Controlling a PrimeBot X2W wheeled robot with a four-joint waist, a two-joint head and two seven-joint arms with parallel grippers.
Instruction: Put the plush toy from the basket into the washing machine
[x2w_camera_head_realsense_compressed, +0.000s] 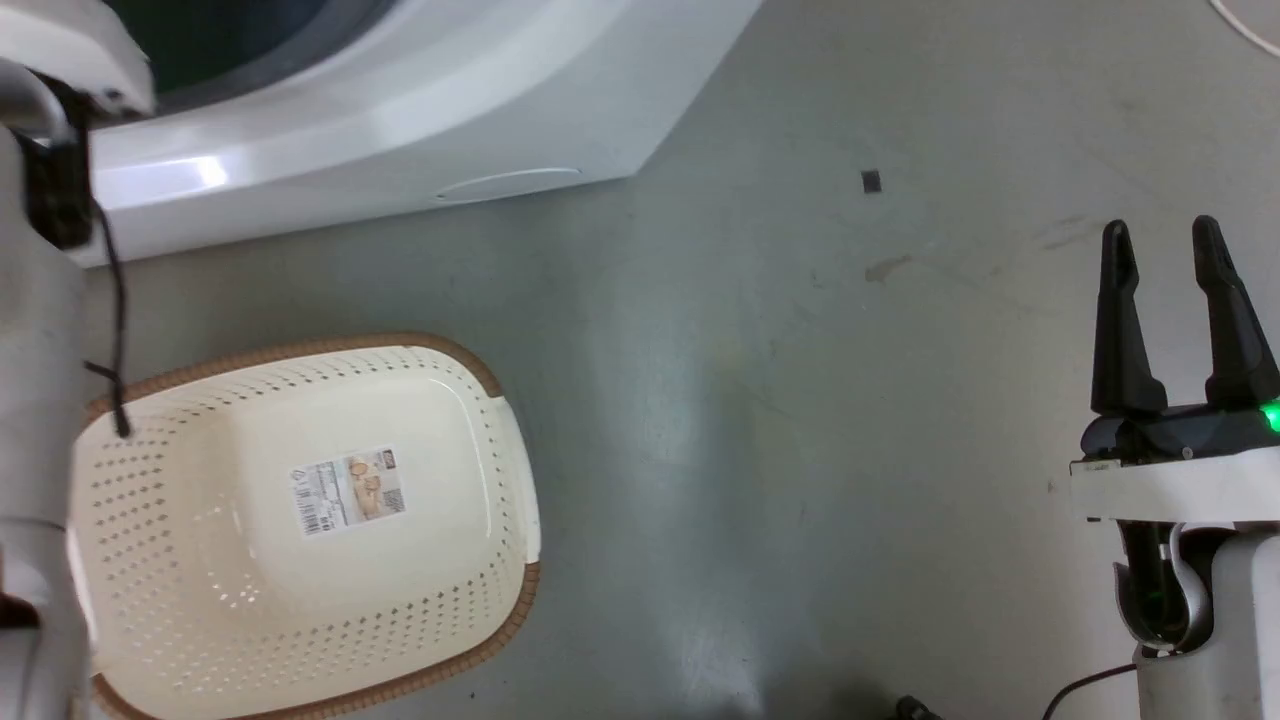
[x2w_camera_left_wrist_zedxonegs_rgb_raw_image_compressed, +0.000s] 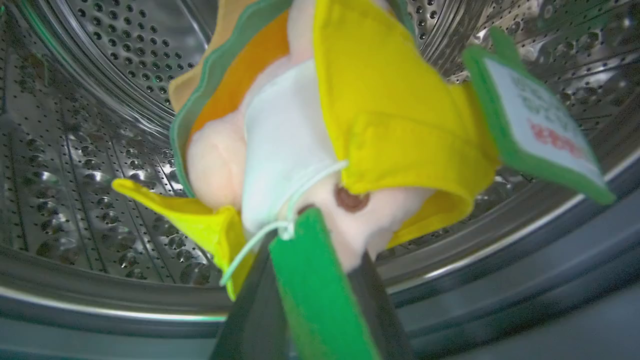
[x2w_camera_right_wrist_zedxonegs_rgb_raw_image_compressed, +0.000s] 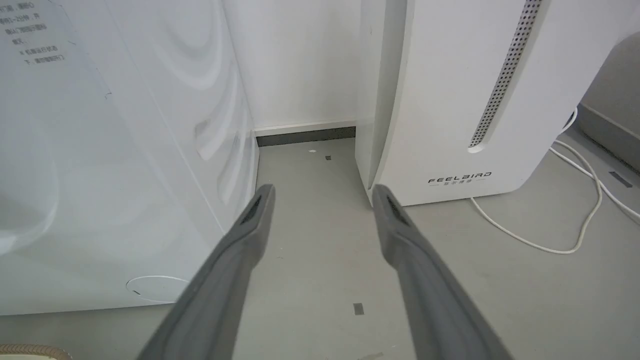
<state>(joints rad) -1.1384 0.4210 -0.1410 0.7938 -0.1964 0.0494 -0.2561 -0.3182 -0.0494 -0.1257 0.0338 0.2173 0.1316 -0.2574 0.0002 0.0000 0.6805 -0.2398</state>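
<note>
The plush toy (x2w_camera_left_wrist_zedxonegs_rgb_raw_image_compressed: 390, 125), with its yellow hood, peach-pink face and orange-and-green base, hangs inside the washing machine's steel drum (x2w_camera_left_wrist_zedxonegs_rgb_raw_image_compressed: 90, 150). My left gripper (x2w_camera_left_wrist_zedxonegs_rgb_raw_image_compressed: 315, 250) is shut on it, a dark finger on each side of its face and a green paper tag (x2w_camera_left_wrist_zedxonegs_rgb_raw_image_compressed: 320, 300). A second green-edged tag (x2w_camera_left_wrist_zedxonegs_rgb_raw_image_compressed: 540, 120) sticks out to the right. In the head view the cream basket (x2w_camera_head_realsense_compressed: 150, 520) stands on the floor holding nothing but its label (x2w_camera_head_realsense_compressed: 350, 490), below the washing machine (x2w_camera_head_realsense_compressed: 400, 110). At the right my right gripper (x2w_camera_head_realsense_compressed: 1161, 235) is open above the floor, nothing between its fingers (x2w_camera_right_wrist_zedxonegs_rgb_raw_image_compressed: 250, 225).
My pale left forearm (x2w_camera_head_realsense_compressed: 35, 400) runs up the head view's left edge toward the porthole. The FEELBIRD appliance (x2w_camera_right_wrist_zedxonegs_rgb_raw_image_compressed: 450, 100) stands right of the washing machine's side (x2w_camera_right_wrist_zedxonegs_rgb_raw_image_compressed: 100, 150), a narrow strip of floor between them. A white cable (x2w_camera_right_wrist_zedxonegs_rgb_raw_image_compressed: 575, 230) lies on the grey floor (x2w_camera_head_realsense_compressed: 800, 400).
</note>
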